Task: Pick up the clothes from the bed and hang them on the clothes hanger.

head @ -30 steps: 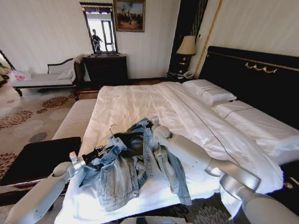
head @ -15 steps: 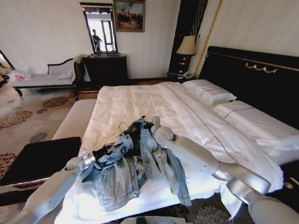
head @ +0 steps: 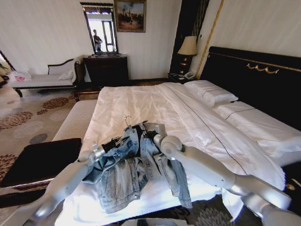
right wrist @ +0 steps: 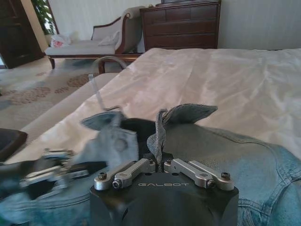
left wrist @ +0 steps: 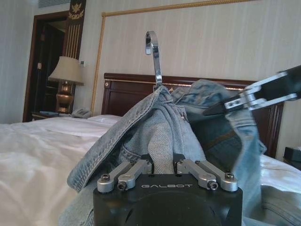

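The clothes (head: 127, 174), a faded light blue denim jacket, lie crumpled on the near end of the bed (head: 141, 101), with the collar raised. The clothes hanger sits inside the collar; only its silver hook (head: 127, 120) sticks up, also clear in the left wrist view (left wrist: 153, 52). My left gripper (head: 118, 140) is shut on a fold of denim (left wrist: 160, 132) at one side of the collar. My right gripper (head: 148, 132) is shut on a denim edge (right wrist: 162, 127) at the other side. The right gripper's fingers (left wrist: 254, 96) show beside the collar.
A dark bench (head: 37, 160) stands at the bed's near left corner, with a pale upholstered bench (head: 75, 120) along its left side. White pillows (head: 209, 92) and the black headboard (head: 254, 75) are at the right. A dresser (head: 106, 68), lamp (head: 188, 47) and chaise (head: 42, 77) stand behind.
The left gripper has moved farther onto the bed and the right one back a little, so they are closer together, carrying the jacket's collar and the hanger hook with them. The left arm reaches out more.
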Controlling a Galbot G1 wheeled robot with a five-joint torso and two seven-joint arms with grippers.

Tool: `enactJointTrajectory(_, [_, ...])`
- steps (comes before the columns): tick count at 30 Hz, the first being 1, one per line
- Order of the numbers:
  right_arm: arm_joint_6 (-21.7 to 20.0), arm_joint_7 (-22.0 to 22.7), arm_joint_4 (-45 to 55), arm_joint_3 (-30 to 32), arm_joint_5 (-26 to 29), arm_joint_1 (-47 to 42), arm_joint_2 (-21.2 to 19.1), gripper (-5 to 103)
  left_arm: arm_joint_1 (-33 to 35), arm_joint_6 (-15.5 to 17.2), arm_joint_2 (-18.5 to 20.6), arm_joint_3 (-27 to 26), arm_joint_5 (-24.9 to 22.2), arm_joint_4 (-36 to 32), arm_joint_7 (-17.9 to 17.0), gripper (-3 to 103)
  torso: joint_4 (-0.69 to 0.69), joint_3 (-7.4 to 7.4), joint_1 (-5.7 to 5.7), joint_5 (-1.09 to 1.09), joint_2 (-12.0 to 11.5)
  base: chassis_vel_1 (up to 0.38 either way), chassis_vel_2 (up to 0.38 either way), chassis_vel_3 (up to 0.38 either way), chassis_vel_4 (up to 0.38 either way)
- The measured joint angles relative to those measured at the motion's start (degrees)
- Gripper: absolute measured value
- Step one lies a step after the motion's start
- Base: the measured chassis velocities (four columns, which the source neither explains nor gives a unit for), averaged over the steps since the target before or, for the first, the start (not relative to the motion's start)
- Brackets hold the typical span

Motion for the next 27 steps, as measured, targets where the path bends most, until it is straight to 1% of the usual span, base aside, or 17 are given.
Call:
enactJointTrajectory(6, [0.0, -1.0, 3.4, 1.7, 1.3, -1.6, -1.1, 3, -1.8, 0.1, -1.2, 0.9, 0.0, 2.0, -0.2, 17, 0.02, 0.0, 0.0, -0.01, 0.0, 0.0, 0.0, 0.0, 0.0])
enactJointTrajectory(8, [-0.4, -2.1, 6.4, 2.6, 1.2, -3.7, -2.5, 3, -2.2, 0.1, -1.2, 0.6, -0.1, 2.7, -0.1, 17, 0.02, 0.0, 0.0, -0.01, 0.0, 0.0, 0.0, 0.0, 0.0])
enactJointTrajectory(10, [-0.5, -2.4, 7.2, 3.0, 1.0, -4.6, -2.9, 3, -2.2, 0.1, -1.1, 0.4, -0.2, 2.7, -0.1, 17, 0.01, 0.0, 0.0, -0.01, 0.0, 0.0, 0.0, 0.0, 0.0])
enactJointTrajectory(12, [-0.7, -4.0, 9.1, 4.5, -0.8, -7.9, -4.4, 3, -2.3, 0.1, -0.4, 0.0, -0.7, 3.0, -0.1, 17, 0.01, 0.0, -0.01, 0.0, 0.0, 0.0, 0.0, 0.0, 0.0])
enactJointTrajectory(14, [-0.8, -4.6, 9.5, 5.0, -1.6, -9.0, -4.8, 3, -2.4, 0.1, -0.1, -0.1, -0.8, 3.1, -0.1, 17, 0.02, 0.0, 0.0, -0.01, 0.0, 0.0, 0.0, 0.0, 0.0])
enactJointTrajectory(17, [-0.8, -6.9, 11.2, 6.9, -5.9, -14.5, -6.2, 3, -3.3, 0.0, 0.4, -0.5, -1.9, 4.1, -0.1, 18, 0.02, 0.0, -0.01, 0.0, 0.0, 0.0, 0.0, 0.0, 0.0])
enactJointTrajectory(20, [-0.8, -7.8, 11.7, 7.8, -7.5, -16.8, -6.5, 3, -3.7, 0.0, 0.4, -0.6, -2.4, 4.2, -0.2, 18, 0.01, 0.0, -0.01, 0.0, 0.0, 0.0, 0.0, 0.0, 0.0])
enactJointTrajectory(21, [-0.8, -9.1, 11.8, 8.5, -9.5, -18.9, -6.9, 3, -4.0, 0.0, 0.5, -0.6, -2.6, 4.3, -0.4, 19, 0.0, 0.0, -0.01, -0.01, 0.0, 0.0, 0.0, 0.0, 0.0])
enactJointTrajectory(23, [-0.5, -10.3, 11.6, 9.0, -11.7, -20.9, -7.2, 3, -4.3, 0.0, 0.9, -0.7, -2.9, 4.3, -0.5, 19, 0.0, 0.0, 0.0, -0.01, 0.0, 0.0, 0.0, 0.0, 0.0])
enactJointTrajectory(24, [-0.5, -10.3, 11.6, 9.0, -11.7, -20.9, -7.2, 3, -4.3, 0.0, 0.9, -0.7, -2.9, 4.3, -0.5, 19, 0.0, 0.0, 0.0, -0.01, 0.0, 0.0, 0.0, 0.0, 0.0])
enactJointTrajectory(27, [0.2, -11.6, 8.9, 9.0, -14.6, -22.4, -6.5, 3, -3.9, 0.0, 1.9, -0.7, -3.0, 3.1, -0.7, 19, 0.01, 0.0, -0.01, 0.0, 0.0, 0.0, 0.0, 0.0, 0.0])
